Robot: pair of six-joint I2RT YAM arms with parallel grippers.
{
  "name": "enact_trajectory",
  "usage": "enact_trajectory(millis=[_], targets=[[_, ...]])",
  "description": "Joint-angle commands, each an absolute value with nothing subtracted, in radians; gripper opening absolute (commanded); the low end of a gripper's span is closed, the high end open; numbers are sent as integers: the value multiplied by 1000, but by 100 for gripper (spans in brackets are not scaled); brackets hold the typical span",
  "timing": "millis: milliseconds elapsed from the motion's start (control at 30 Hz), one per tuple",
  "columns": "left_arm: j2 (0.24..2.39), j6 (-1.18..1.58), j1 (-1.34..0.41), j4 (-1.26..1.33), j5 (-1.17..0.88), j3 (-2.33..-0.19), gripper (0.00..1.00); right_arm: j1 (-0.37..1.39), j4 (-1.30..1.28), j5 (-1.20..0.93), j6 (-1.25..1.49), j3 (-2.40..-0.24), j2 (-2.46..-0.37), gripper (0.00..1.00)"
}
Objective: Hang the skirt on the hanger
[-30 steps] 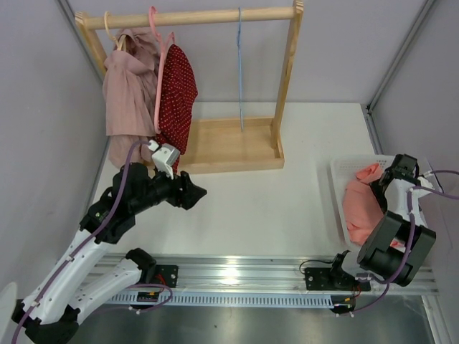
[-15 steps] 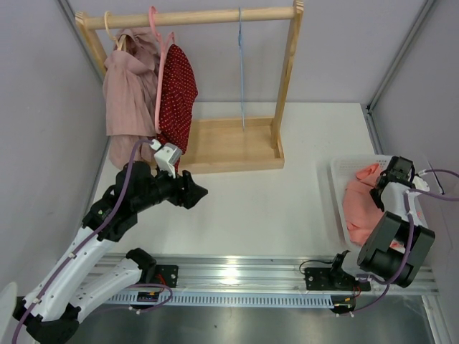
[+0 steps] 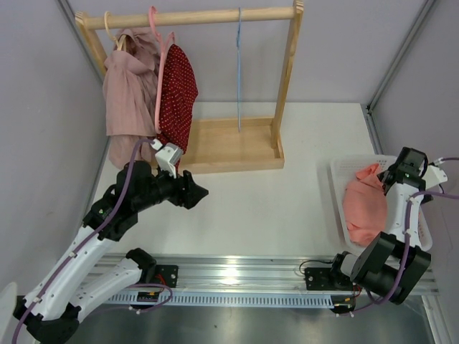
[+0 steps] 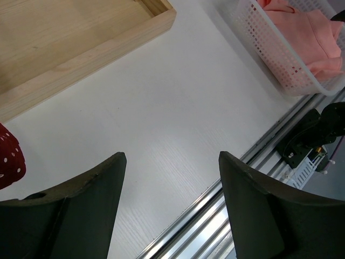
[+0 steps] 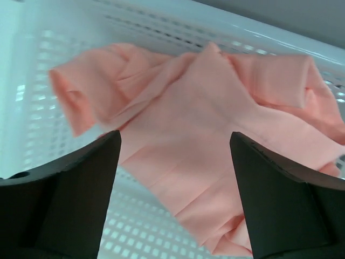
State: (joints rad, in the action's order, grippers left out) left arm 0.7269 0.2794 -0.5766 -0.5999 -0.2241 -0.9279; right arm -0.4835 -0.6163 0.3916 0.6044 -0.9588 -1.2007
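Note:
The skirt [image 3: 364,204] is a crumpled salmon-pink heap in a white basket [image 3: 337,208] at the table's right. In the right wrist view the skirt [image 5: 205,118] fills the space under my right gripper [image 5: 175,137], which hovers just above it, open, holding nothing. From above, the right gripper [image 3: 394,180] points down over the basket's far right part. The hanger [image 3: 239,72], thin light-blue wire, hangs edge-on from the wooden rail. My left gripper [image 3: 197,193] is open over bare table near the rack's base. Its wrist view shows the left gripper [image 4: 172,159] empty and the skirt [image 4: 307,32] far off.
A wooden rack [image 3: 229,143] with a tray base stands at the back. A mauve-pink garment [image 3: 129,93] and a red dotted garment [image 3: 178,93] hang at its left end. A metal track [image 3: 237,272] runs along the near edge. Grey walls close in on both sides.
The right wrist has risen and shifted right above the basket, the skirt staying in it. The blue hanger swings slightly. The left arm has barely moved.

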Motion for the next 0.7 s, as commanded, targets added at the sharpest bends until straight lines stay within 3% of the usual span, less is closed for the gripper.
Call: enact_trajectory(millis=[0, 667], targets=[[738, 264, -580, -568, -270, -950, 75, -528, -661, 466, 612, -914, -1212, 89], [758, 241, -581, -574, -330, -939, 75, -632, -591, 537, 589, -884, -1275, 95]])
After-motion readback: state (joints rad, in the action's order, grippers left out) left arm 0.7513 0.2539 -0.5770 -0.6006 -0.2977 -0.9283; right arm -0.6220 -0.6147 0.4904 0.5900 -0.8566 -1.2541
